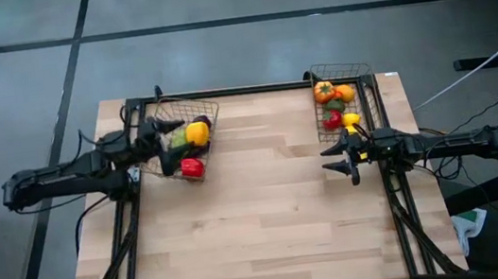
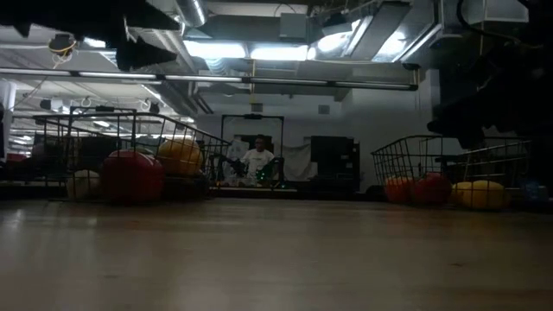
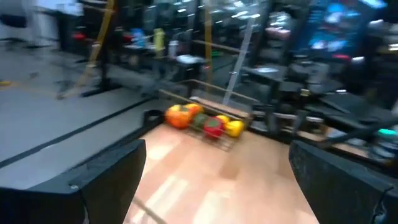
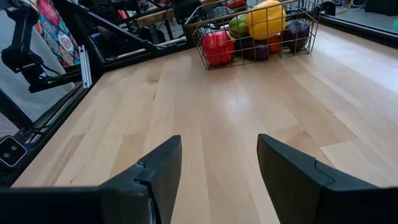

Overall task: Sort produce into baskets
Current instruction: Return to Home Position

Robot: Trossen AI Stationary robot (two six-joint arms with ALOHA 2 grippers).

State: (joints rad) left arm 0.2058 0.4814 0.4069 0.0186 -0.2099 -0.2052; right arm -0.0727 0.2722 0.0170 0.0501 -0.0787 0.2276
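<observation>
The left wire basket [image 1: 206, 112] holds a yellow pepper [image 1: 197, 132], a red pepper [image 1: 193, 168], a green piece and a dark purple piece; the right wrist view shows it [image 4: 205, 46] too. The right basket [image 1: 361, 70] holds orange [image 1: 324, 92], red [image 1: 332, 121] and yellow [image 1: 351, 119] produce. My left gripper [image 1: 166, 142] hangs open over the left basket's left end, with nothing between its fingers [image 3: 217, 149]. My right gripper [image 1: 330, 160] stands open just near of the right basket, over bare wood [image 4: 219, 142].
The wooden tabletop [image 1: 268, 213] between the baskets and toward the near edge carries nothing. A dark frame [image 1: 252, 89] runs along the far edge and down both sides. In the low view a person [image 2: 257, 160] sits far behind the table.
</observation>
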